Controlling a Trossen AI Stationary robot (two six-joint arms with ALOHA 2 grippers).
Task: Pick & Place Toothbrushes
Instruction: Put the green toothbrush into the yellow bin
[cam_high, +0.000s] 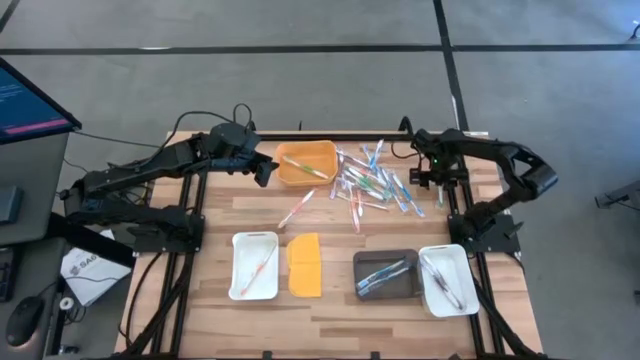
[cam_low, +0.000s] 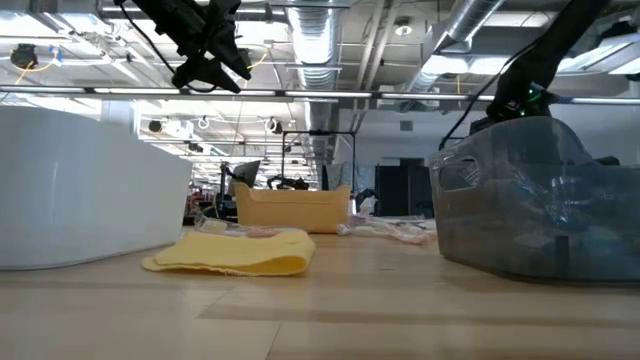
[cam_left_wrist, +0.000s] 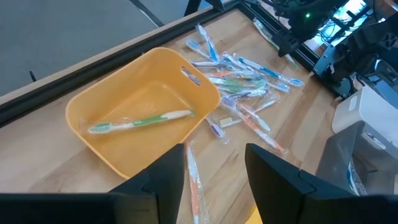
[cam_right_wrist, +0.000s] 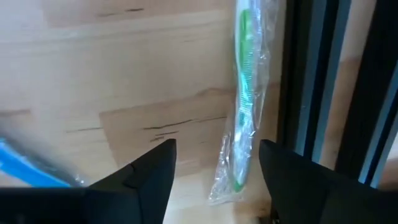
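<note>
Table (cam_high: 330, 205), two arms. Toothbrushes (cam_high: 372, 185) lay heaped between grippers, w/ more sorted into trays. Right gripper (cam_right_wrist: 214, 163): fingers apart, empty, above a wrapped green toothbrush (cam_right_wrist: 244, 93) lying just ahead, beside the table's edge rail. Step, judged: approach to pick. Next: descend, straddle the handle, close. Left gripper (cam_left_wrist: 214, 163): fingers apart, empty, waiting over orange tray (cam_left_wrist: 143, 118) holding one green brush.

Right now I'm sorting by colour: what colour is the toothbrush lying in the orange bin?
Green and white toothbrush, clearest in the left wrist view.
</note>
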